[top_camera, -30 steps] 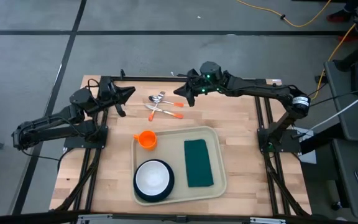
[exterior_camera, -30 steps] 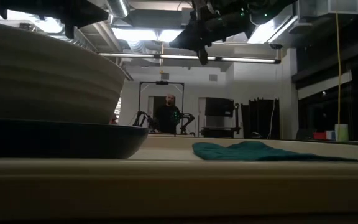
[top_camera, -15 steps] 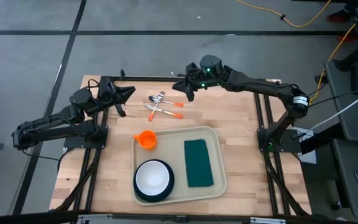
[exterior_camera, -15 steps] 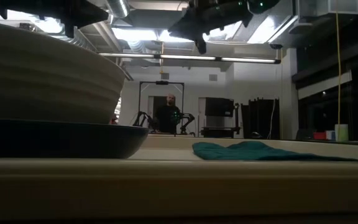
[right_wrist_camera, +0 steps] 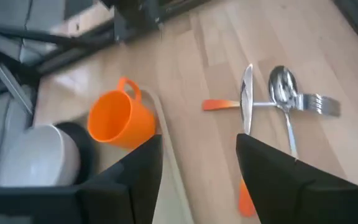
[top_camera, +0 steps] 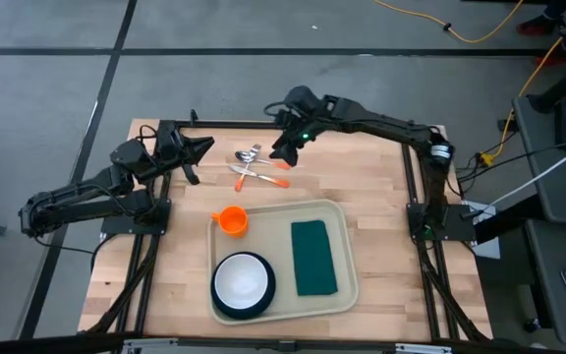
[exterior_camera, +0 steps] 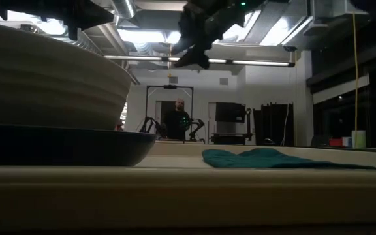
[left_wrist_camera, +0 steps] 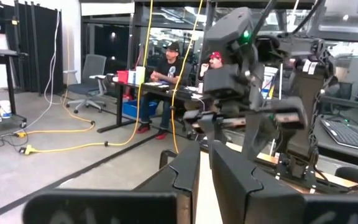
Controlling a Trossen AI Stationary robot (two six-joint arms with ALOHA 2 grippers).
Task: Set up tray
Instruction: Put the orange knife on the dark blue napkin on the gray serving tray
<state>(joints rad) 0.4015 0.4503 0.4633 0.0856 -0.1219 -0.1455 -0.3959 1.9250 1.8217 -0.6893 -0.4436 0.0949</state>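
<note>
Now right gripper (top_camera: pixel 281 154) has opened above the cutlery (top_camera: pixel 255 167).

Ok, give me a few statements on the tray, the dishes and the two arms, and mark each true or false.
1. The green napkin lies inside the tray. True.
2. The orange cup stands in the middle of the tray. False: it sits at the tray's far left corner.
3. The right gripper hangs over the cutlery, jaws open. True.
4. The left gripper holds a spoon. False: its jaws are shut on nothing, off to the left of the cutlery.
5. The white bowl rests on the dark plate. True.
</note>
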